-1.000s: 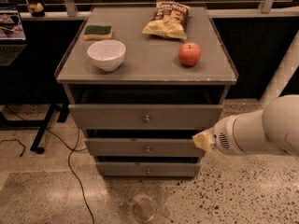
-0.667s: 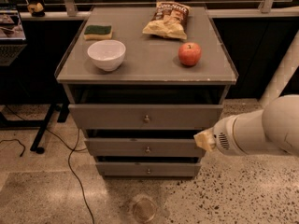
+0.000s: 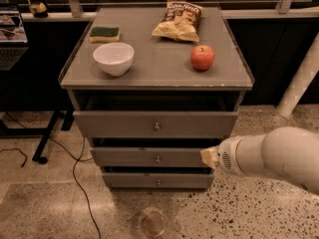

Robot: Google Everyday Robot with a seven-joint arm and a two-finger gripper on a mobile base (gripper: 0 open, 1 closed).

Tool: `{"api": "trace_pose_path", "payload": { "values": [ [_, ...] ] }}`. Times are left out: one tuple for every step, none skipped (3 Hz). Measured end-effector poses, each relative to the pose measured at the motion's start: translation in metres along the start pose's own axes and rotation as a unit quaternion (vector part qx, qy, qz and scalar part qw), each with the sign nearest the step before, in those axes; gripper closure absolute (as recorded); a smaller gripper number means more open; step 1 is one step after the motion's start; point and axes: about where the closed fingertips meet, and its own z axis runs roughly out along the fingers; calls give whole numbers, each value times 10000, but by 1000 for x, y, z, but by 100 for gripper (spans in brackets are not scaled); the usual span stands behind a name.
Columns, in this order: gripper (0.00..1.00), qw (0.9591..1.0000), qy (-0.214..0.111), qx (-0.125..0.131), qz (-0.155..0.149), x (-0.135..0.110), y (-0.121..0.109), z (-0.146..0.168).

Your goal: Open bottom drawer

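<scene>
Lower centre of the frame: the bottom drawer (image 3: pixel 134 180), the narrowest front of the grey desk (image 3: pixel 149 76), sits recessed under the middle drawer (image 3: pixel 124 157), with its round knob (image 3: pixel 158 182) at centre.

The top drawer (image 3: pixel 114 124) projects furthest, its front edge overhanging the two below.

The end effector (image 3: pixel 209 157) is at centre right, its pale tip at the right end of the middle drawer front, above the bottom drawer's right corner. I cannot tell whether it is released or clenched.

On the desk top are a white bowl (image 3: pixel 113 58), sponge (image 3: pixel 104 33), chip bag (image 3: pixel 179 21) and apple (image 3: pixel 202 57), the apple nearest the right edge.

The speckled floor (image 3: pixel 239 213) before the drawers holds a flat round cover. A cable (image 3: pixel 75 168) trails at left.
</scene>
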Motion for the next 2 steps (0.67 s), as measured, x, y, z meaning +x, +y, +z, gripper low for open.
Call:
{"api": "trace_pose_path", "payload": {
  "values": [
    [100,9991,-183,44,371,19,-2,38],
    [100,9964,-421,-8,737,34,-8,67]
  ]
}}
